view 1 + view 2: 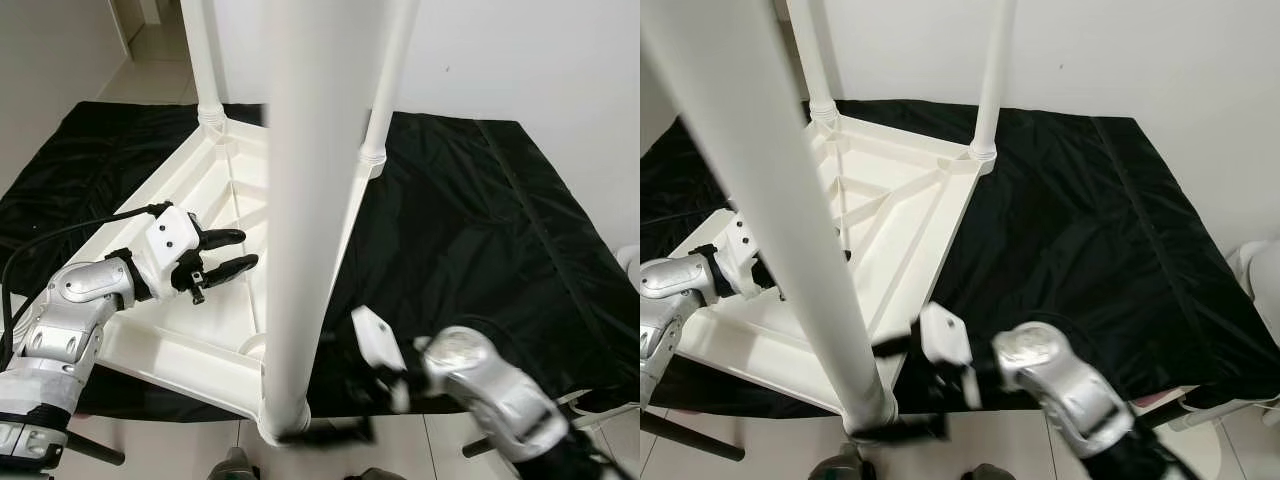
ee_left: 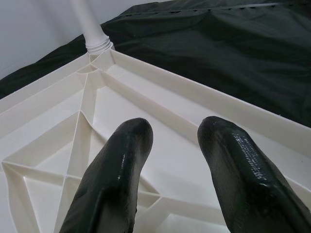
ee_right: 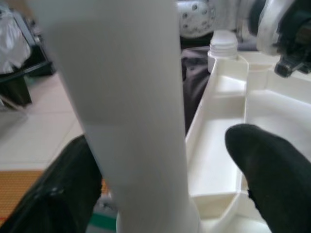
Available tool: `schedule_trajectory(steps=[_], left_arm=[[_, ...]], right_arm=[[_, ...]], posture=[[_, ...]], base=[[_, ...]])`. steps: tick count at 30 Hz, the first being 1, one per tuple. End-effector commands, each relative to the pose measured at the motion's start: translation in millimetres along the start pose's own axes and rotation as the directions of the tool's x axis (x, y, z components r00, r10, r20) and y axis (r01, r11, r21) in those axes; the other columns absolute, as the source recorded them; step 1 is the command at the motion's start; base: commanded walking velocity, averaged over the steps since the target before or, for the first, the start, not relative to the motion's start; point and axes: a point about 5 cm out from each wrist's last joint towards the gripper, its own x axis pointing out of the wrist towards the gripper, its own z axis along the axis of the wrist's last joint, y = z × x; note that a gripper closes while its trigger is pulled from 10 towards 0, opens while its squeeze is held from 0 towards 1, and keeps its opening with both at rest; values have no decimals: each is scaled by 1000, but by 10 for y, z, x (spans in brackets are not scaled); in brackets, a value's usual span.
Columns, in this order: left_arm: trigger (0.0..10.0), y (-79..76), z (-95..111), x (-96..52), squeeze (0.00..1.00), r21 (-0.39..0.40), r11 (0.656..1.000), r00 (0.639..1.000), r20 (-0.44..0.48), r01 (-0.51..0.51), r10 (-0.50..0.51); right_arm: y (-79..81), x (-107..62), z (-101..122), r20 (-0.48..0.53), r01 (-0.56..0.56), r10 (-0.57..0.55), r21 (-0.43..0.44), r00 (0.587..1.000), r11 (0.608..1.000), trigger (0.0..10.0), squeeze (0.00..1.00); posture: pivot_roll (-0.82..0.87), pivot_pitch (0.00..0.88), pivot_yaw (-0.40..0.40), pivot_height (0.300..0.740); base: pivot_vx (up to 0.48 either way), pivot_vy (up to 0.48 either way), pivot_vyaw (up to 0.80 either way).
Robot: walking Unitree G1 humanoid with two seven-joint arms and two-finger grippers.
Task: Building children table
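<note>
Three legs up, a gripper at the nearest one

Three white legs stand in an upturned white table top [image 1: 215, 215] that lies on a black sheet [image 1: 470, 230] spread over a work table. Nearest, and directly ahead of the right gripper [image 1: 940, 385], rises the front leg [image 1: 300, 200], seated at the table's near corner. In the right wrist view this leg stands between the two black fingers [image 3: 272, 170], which are spread on either side of it; contact cannot be made out. Beyond it, two far legs [image 1: 995, 75] stand in the far corners.

The left gripper [image 1: 225, 255] hovers just above the ribbed underside, fingers apart and holding nothing.

Judging from this, a sideways push from the right gripper could tilt the front leg or pop it out of its socket if it is not fully seated.

Leg tops are cut off, the right gripper is blurred, and a threaded fourth socket [image 3: 223, 46] shows no leg.
</note>
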Motion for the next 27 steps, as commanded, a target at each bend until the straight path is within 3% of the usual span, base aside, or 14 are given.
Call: schedule_trajectory(steps=[1, 7, 8, 9, 10, 11, 12, 18, 20, 21, 23, 27], left_arm=[[10000, -32, -8, -36, 0, -6, 999, 999, -11, 35, -35], [10000, -42, -21, -51, 0, -13, 999, 999, -16, 38, -39], [10000, -37, -20, -41, 0, -16, 999, 999, -15, 39, -39], [10000, -37, -20, -41, 0, -16, 999, 999, -15, 39, -39], [10000, -31, -18, -33, 0, -17, 999, 999, -15, 40, -40], [10000, -31, -18, -33, 0, -17, 999, 999, -15, 40, -40], [10000, -28, -15, -28, 0, -18, 999, 999, -14, 41, -41], [10000, -35, -18, -31, 0, -18, 999, 999, -16, 44, -44], [10000, -41, -25, -22, 0, -22, 999, 999, -17, 47, -47], [10000, -41, -25, -22, 0, -22, 999, 999, -17, 47, -47], [10000, -46, -32, -22, 0, -24, 999, 999, -19, 47, -48], [10000, -48, -38, -27, 0, -26, 999, 999, -21, 48, -48]], right_arm=[[-2, -16, 19, 23, 34, -34, 7, 999, 999, 10000, 0], [28, 89, 32, 72, 57, -59, 22, 996, 998, 10000, 0], [36, 126, 20, 89, 70, -73, 34, 993, 997, 9098, 0], [36, 126, 20, 89, 70, -73, 34, 993, 997, 9098, 0], [42, 137, 12, 99, 84, -88, 43, 991, 996, 2471, 0], [42, 137, 12, 99, 84, -88, 43, 991, 996, 2471, 0], [56, 98, 8, 105, 94, -99, 52, 990, 994, 0, 0], [86, -59, -7, 99, 116, -122, 59, 988, 991, 0, 0], [126, -290, -25, 76, 163, -167, 63, 983, 985, 0, 0], [126, -290, -25, 76, 163, -167, 63, 983, 985, 0, 0], [216, -532, -47, 38, 216, -219, 70, 975, 974, 0, 0], [299, -713, -82, 6, 263, -264, 92, 964, 961, 0, 0]], posture=[[114, 40, 7, 740], [107, 48, 12, 740], [105, 50, 14, 740], [105, 50, 14, 740], [102, 52, 16, 740], [102, 52, 16, 740], [97, 56, 17, 740], [91, 60, 16, 740], [85, 63, 18, 740], [85, 63, 18, 740], [81, 67, 17, 740], [77, 69, 18, 740]], base=[[0, 0, 0], [0, 0, 0], [0, 0, 0], [0, 0, 0], [0, 0, 0], [0, 0, 0], [0, 0, 0], [0, 0, 0], [0, 0, 0], [0, 0, 0], [0, 0, 0], [0, 0, 0]])
